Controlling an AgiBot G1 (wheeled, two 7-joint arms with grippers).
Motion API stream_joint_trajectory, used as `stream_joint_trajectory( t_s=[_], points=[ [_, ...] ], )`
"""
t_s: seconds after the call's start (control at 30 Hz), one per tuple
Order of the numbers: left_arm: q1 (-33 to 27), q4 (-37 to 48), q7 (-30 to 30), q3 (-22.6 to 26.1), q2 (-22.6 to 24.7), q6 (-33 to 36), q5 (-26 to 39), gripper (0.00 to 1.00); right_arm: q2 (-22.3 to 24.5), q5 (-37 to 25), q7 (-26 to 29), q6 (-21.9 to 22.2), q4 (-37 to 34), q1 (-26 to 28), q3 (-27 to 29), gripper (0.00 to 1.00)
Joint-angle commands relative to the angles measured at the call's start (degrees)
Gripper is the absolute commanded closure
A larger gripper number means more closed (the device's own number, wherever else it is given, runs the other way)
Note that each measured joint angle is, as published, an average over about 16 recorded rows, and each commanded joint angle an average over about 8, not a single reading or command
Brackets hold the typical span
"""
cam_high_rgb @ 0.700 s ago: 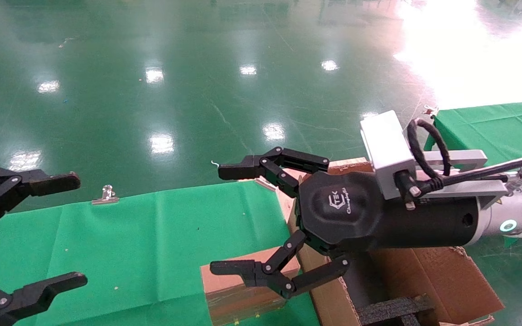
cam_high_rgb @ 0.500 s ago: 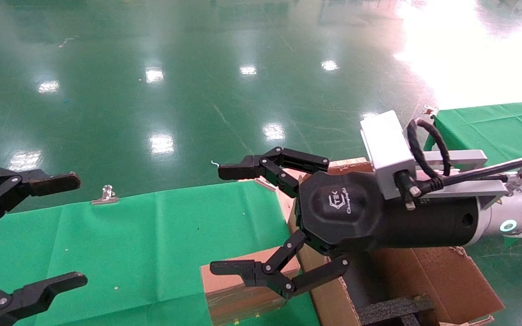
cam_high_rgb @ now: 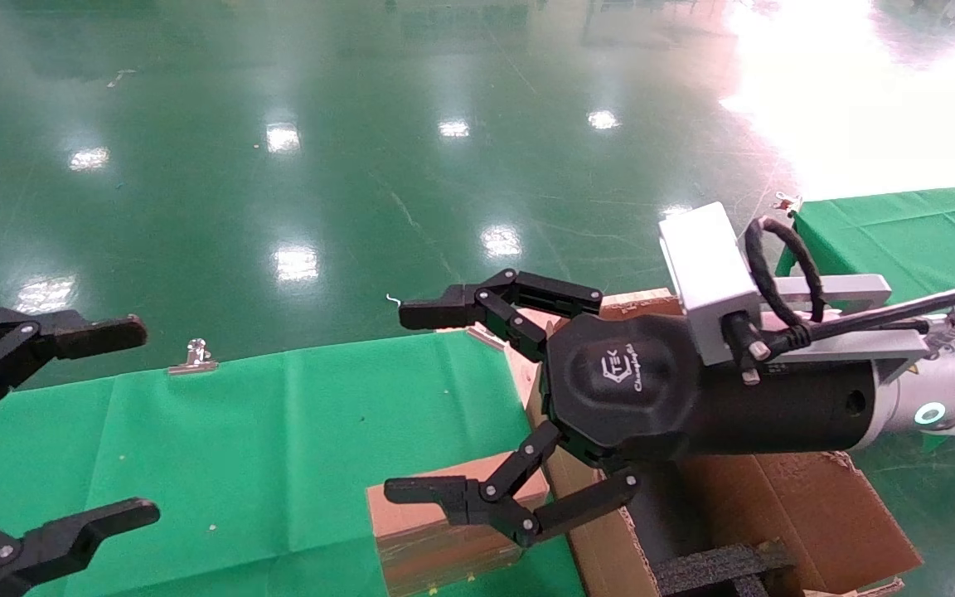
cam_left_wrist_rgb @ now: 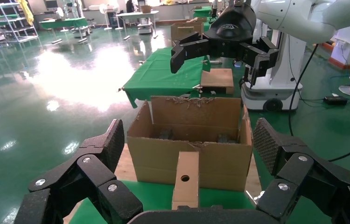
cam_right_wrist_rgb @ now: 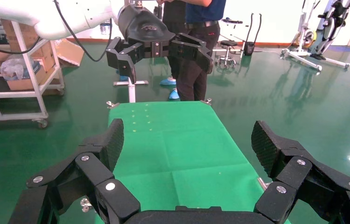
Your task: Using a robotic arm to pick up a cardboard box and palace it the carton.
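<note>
The small brown cardboard box [cam_high_rgb: 415, 557] lies on the green cloth beside the carton's left wall. The left wrist view shows its narrow face with the round hole [cam_left_wrist_rgb: 185, 179]. The large carton [cam_high_rgb: 817, 506] stands at lower right with flaps up and black foam [cam_high_rgb: 718, 568] inside; it also shows in the left wrist view [cam_left_wrist_rgb: 164, 154]. My right gripper [cam_high_rgb: 395, 402], on the white arm, is open wide and empty, held in the air above the box and the carton's left edge. My left gripper [cam_high_rgb: 144, 419] is open and empty at the far left.
The green cloth table [cam_high_rgb: 278, 431] ends at a far edge held by a metal clip [cam_high_rgb: 193, 356]. A second green table [cam_high_rgb: 900, 224] stands at the back right. Shiny green floor lies beyond. A person [cam_right_wrist_rgb: 196, 28] stands behind the table in the right wrist view.
</note>
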Motion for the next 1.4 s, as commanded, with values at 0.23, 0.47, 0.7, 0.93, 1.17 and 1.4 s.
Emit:
stream_joint_trajectory(
  t_s=[0.23, 0.47, 0.7, 0.93, 1.17, 1.4],
  points=[
    [0.0, 0.0, 0.0, 0.0, 0.0, 0.0, 0.0, 1.00, 0.0, -0.1, 0.0, 0.0, 0.0, 0.0, 0.0, 0.00],
    [0.0, 0.0, 0.0, 0.0, 0.0, 0.0, 0.0, 1.00, 0.2, -3.4, 0.1, -0.8, 0.1, 1.8, -1.4, 0.00],
    [0.0, 0.0, 0.0, 0.0, 0.0, 0.0, 0.0, 1.00, -1.4, -13.0, 0.9, -3.0, -0.3, 8.0, -6.2, 0.00],
    [0.0, 0.0, 0.0, 0.0, 0.0, 0.0, 0.0, 1.00, -5.1, -24.3, 1.5, -4.2, -0.9, 14.6, -13.1, 0.00],
    [0.0, 0.0, 0.0, 0.0, 0.0, 0.0, 0.0, 1.00, -8.4, -32.0, 1.0, -4.5, -1.7, 19.4, -19.4, 0.00],
    [0.0, 0.0, 0.0, 0.0, 0.0, 0.0, 0.0, 1.00, -11.7, -38.3, -0.2, -4.3, -3.1, 23.5, -24.9, 0.00]
  ],
)
